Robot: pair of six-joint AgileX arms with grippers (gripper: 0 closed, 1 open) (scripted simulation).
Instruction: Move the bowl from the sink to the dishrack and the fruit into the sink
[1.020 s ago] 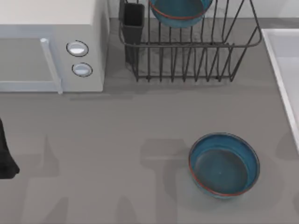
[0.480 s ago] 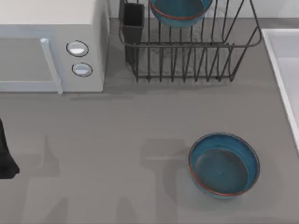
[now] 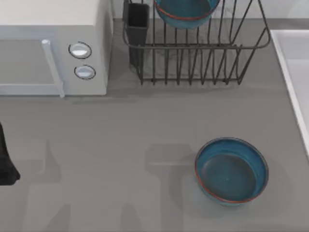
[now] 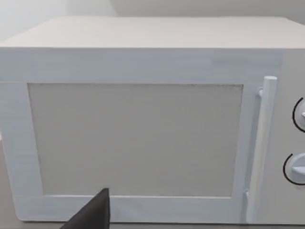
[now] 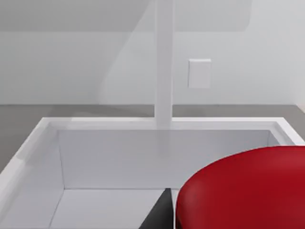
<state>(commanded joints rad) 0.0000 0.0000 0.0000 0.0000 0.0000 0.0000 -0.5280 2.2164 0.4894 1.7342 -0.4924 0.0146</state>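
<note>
Fruit (image 5: 243,188) sits closest to my right wrist camera: a glossy, bright-red rounded mass, smooth as lacquer, with a dark finger (image 5: 159,212) of my right gripper showing just beside it. It appears to be in my right gripper's hold, though I cannot tell for certain how those jaws stand. Below and beyond it lies the sink (image 5: 33,143), a white straight-walled basin with a raised pale rim, and past that a white upright faucet post (image 5: 164,62) and a small blank wall plate (image 5: 199,73) on a light wall.

From above, the nearer things are different. A teal-blue glazed bowl (image 3: 231,170) with a thin orange-red rim line rests upright on the matte grey table (image 3: 106,145), toward the right, near the sink's pale edge (image 3: 289,72) but apart from it. My left arm (image 3: 6,159) stays at the table's left edge as a dark shape. Farther back stands the dishrack (image 3: 193,53), thin dark wire bars with a black rectangular cutlery cup (image 3: 137,21) at its left corner; a second, matching bowl (image 3: 186,12) stands tilted among its bars. Left of the rack is a white boxy microwave (image 3: 53,48) with two round knobs (image 3: 80,50).

My left wrist camera faces that microwave's door (image 4: 136,138), a dull grey panel with a white bar handle (image 4: 259,148); one dark fingertip (image 4: 93,214) of my left gripper shows, and I cannot tell its jaws' state. No writing is readable anywhere.
</note>
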